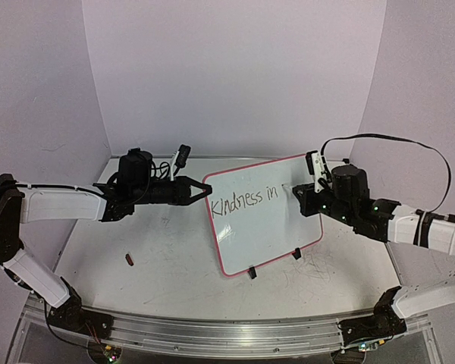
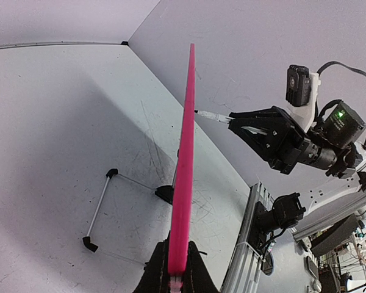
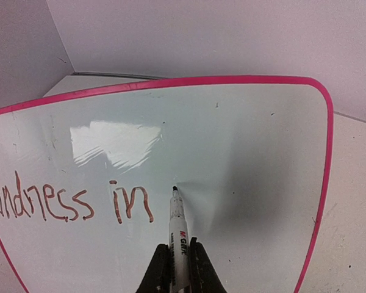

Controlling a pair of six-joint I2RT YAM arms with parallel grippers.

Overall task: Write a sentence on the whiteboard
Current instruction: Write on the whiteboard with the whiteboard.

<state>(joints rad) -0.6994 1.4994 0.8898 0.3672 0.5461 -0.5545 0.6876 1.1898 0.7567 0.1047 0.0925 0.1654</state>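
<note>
Your scuffed white table [image 1: 167, 277], lilac walls [image 1: 235, 76] behind, left gripper [image 1: 203, 189] clamped on whiteboard [image 1: 277, 227] edge, right gripper [image 1: 298, 191] pinching marker [image 3: 178, 229].

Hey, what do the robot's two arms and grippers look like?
The left arm and right arm have white tubular links with black joints. The left gripper and right gripper are black, with two tapered fingers. A black cable loops over the right arm, which shows small green lights.
</note>
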